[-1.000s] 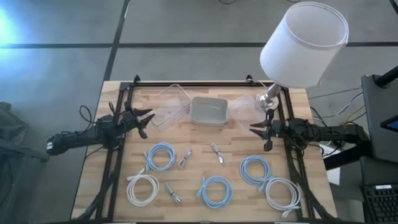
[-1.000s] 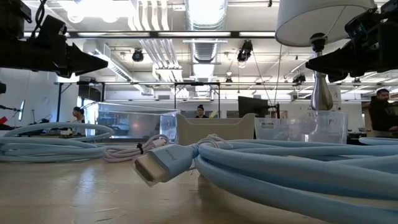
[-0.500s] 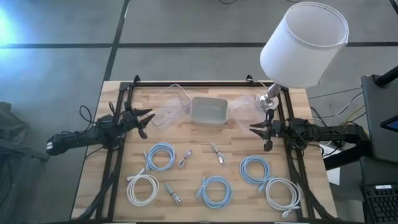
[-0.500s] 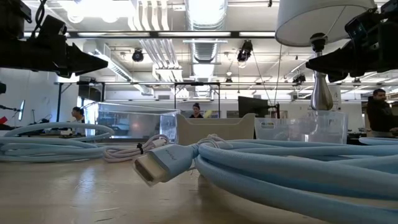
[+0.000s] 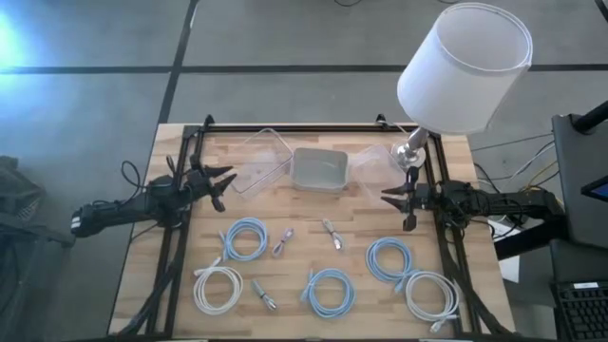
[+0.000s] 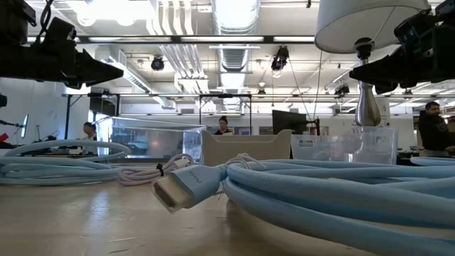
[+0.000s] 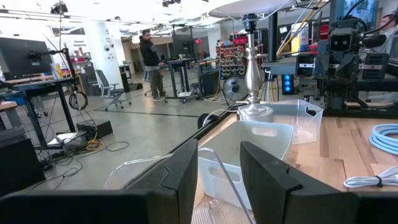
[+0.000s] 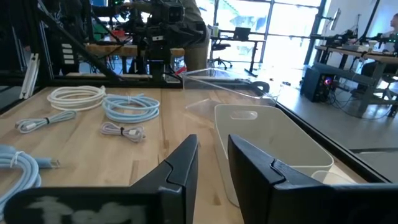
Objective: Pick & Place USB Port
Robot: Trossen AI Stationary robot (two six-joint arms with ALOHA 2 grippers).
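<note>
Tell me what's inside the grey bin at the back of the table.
From above, the grey bin shows only its bare floor; no cable or USB part lies in it. In the right wrist view its near wall hides the bottom.

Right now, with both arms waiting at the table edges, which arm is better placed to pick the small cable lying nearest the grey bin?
Probably the right gripper. The small cable lies right of the table's middle, below the grey bin, so it is nearer that side. The left gripper hovers farther off. Both are empty, jaws slightly apart.
</note>
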